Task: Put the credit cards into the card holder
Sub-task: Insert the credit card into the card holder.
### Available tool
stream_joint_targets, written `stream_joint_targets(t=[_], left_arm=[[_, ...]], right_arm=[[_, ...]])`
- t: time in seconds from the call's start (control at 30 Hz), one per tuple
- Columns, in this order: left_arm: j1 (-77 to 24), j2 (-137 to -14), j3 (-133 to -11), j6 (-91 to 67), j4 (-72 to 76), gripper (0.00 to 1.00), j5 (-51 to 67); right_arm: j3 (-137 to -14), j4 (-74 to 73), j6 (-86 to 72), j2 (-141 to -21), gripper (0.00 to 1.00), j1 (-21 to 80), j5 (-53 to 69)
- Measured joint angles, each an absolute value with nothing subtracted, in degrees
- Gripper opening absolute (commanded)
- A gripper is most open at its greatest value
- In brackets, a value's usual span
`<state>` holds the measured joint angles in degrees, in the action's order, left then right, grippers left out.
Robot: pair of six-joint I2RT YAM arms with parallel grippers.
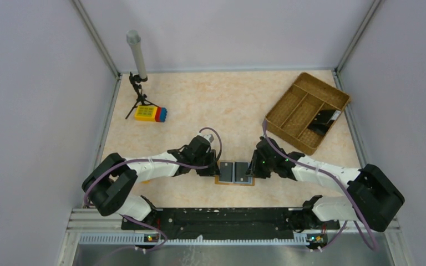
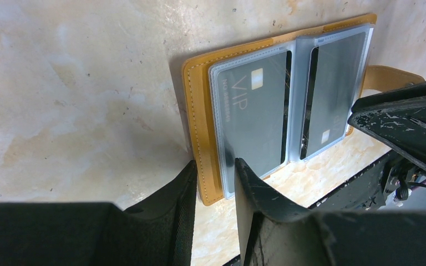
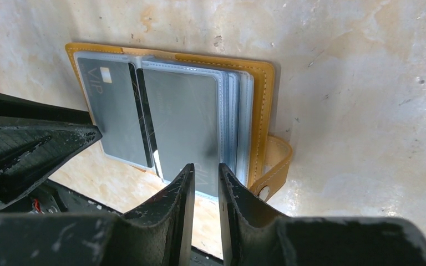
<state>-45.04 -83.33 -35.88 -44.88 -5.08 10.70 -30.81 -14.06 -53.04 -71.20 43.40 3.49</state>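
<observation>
The orange-tan card holder (image 1: 234,172) lies open and flat near the table's front edge, between my two grippers. Its clear sleeves hold two dark grey credit cards, a "VIP" card (image 2: 255,111) on the left page and another card (image 2: 333,88) on the right. My left gripper (image 2: 214,163) is open, its tips straddling the holder's left leather edge (image 2: 199,122). My right gripper (image 3: 205,166) stands narrowly open over the right-hand card (image 3: 183,122), nothing between its fingers. The snap strap (image 3: 274,166) sticks out beside it.
A brown woven tray (image 1: 310,80) sits at the back right with a dark flat card-like item (image 1: 324,119) in one compartment. A yellow-red-blue toy block (image 1: 151,113) and a small tripod with a grey post (image 1: 137,61) stand at the back left.
</observation>
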Motion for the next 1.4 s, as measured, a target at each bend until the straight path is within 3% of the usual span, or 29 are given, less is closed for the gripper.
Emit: stream_joint_targets(t=[0.97,1.4], left_arm=[[-45.0,-83.4,-35.9,-44.9,-5.1,0.32,10.7],[-44.9,-84.0,-35.9,-45.1,-4.4,0.26,11.3]], right_arm=[[-31.9,-15.5,-53.8,-73.2,0.22,43.4,1.6],[-31.9,-8.0,-52.9,-77.4,0.25,43.4,8.8]])
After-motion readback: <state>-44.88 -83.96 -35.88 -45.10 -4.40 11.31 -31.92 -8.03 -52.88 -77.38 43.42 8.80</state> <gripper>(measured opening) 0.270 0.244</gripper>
